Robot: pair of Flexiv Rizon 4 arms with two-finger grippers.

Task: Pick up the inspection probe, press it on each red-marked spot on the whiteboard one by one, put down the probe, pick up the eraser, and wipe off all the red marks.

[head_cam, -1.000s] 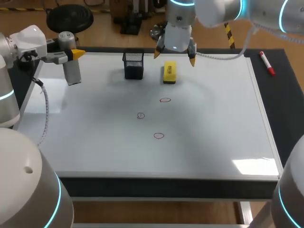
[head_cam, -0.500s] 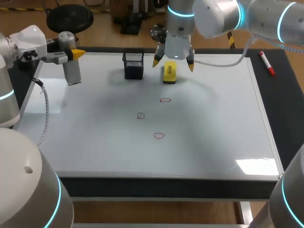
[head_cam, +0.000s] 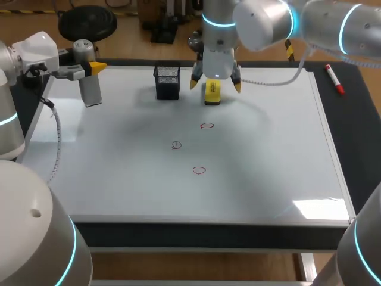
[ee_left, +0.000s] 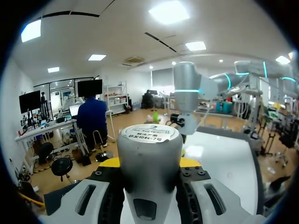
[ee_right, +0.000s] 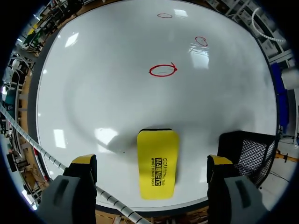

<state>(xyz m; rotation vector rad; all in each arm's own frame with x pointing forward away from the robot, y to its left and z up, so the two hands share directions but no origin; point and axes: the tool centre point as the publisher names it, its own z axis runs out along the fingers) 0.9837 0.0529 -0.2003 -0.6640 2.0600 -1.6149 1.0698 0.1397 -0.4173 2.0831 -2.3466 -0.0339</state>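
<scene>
The eraser, a flat yellow block with black print, is seen lying on the whiteboard between the widely spread fingers of the right gripper. The grey cylindrical inspection probe is clamped in the left gripper.

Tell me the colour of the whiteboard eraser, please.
The eraser is yellow, with black print; the right wrist view shows it best.

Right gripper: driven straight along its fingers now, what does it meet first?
Likely the yellow eraser, centred ahead of the right gripper's open fingers; tips would reach the whiteboard either side. Height unclear.
</scene>
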